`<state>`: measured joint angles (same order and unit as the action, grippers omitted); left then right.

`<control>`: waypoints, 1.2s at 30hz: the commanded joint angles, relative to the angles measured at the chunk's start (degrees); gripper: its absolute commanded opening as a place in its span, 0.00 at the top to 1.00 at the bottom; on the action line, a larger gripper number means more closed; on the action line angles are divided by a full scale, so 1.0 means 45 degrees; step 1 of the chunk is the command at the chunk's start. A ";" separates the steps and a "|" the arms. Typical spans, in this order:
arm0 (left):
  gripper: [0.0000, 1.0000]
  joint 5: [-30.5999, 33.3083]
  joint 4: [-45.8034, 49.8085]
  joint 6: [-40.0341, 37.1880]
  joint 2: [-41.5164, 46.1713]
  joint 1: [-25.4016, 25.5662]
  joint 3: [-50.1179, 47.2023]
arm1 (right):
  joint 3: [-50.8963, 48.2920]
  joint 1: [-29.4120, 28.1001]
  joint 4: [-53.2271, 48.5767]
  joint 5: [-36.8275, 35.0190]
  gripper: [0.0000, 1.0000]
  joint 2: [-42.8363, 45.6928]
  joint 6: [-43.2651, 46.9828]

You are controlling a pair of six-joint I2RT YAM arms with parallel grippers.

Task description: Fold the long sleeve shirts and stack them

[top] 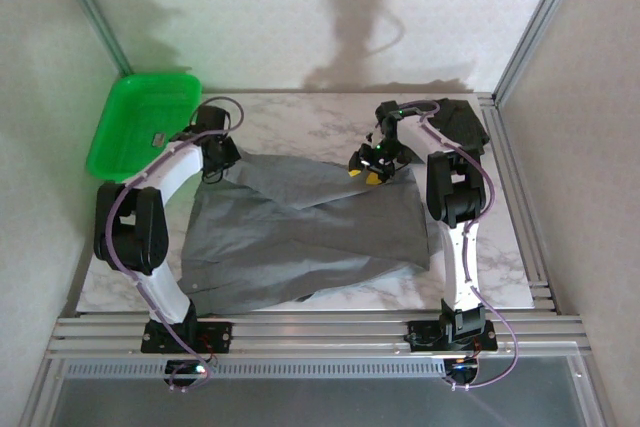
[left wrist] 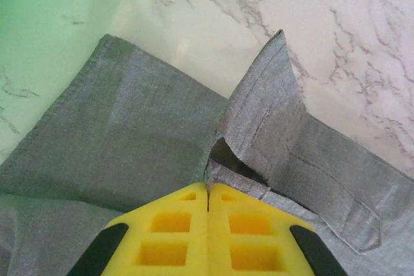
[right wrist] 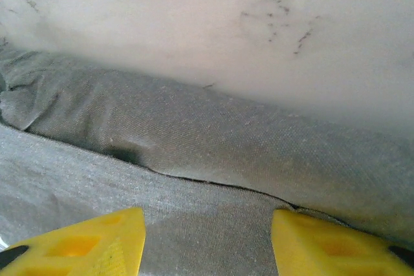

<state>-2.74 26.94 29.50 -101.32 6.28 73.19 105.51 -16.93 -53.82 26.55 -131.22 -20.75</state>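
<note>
Left wrist view is showing the left tool pinching shut on the grey shirt, spread on the table. The right tool is hovering half open, empty, over its far hem; gripping there should be keeping the fold even. The charcoal shirt is lying far right.

view: left wrist | left gripper: yellow fingers pressed together, pinching a fold of cloth at their tips | grey shirt: lies flat to the left, a stitched flap stands up in a point just beyond the tips | table: white marble, green cast at upper left
</note>
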 commanded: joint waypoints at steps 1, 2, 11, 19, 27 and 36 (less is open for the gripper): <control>1.00 0.0668 -0.0337 -0.0207 -0.0179 0.0027 -0.0434 | 0.0419 -0.0125 -0.0438 -0.0342 0.45 -0.0369 -0.0149; 1.00 0.0658 -0.0351 -0.0207 -0.0195 0.0047 -0.0492 | 0.0438 -0.0129 -0.0441 -0.0367 0.45 -0.0372 -0.0135; 1.00 0.0990 -0.0499 -0.0128 -0.0078 0.0124 -0.1122 | 0.0595 -0.0131 -0.0470 -0.0429 0.45 -0.0479 -0.0148; 0.15 0.2884 0.0138 0.0716 0.0302 0.0147 -0.1104 | 0.0498 -0.0127 -0.0235 -0.0434 0.45 -0.0491 -0.0163; 0.06 0.1970 0.1398 0.1083 0.0511 0.0539 0.1882 | 0.0629 -0.0135 -0.0217 -0.1242 0.43 0.0728 -0.0038; 0.65 -0.2896 -0.0235 0.2439 -0.0256 0.1584 0.0297 | -0.1110 -0.0356 0.0421 -0.0832 0.58 0.1798 -0.0772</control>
<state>-8.05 27.11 36.56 -100.66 12.93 79.18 103.44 -17.32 -52.58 22.20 -123.07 -22.02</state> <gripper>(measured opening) 0.417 0.450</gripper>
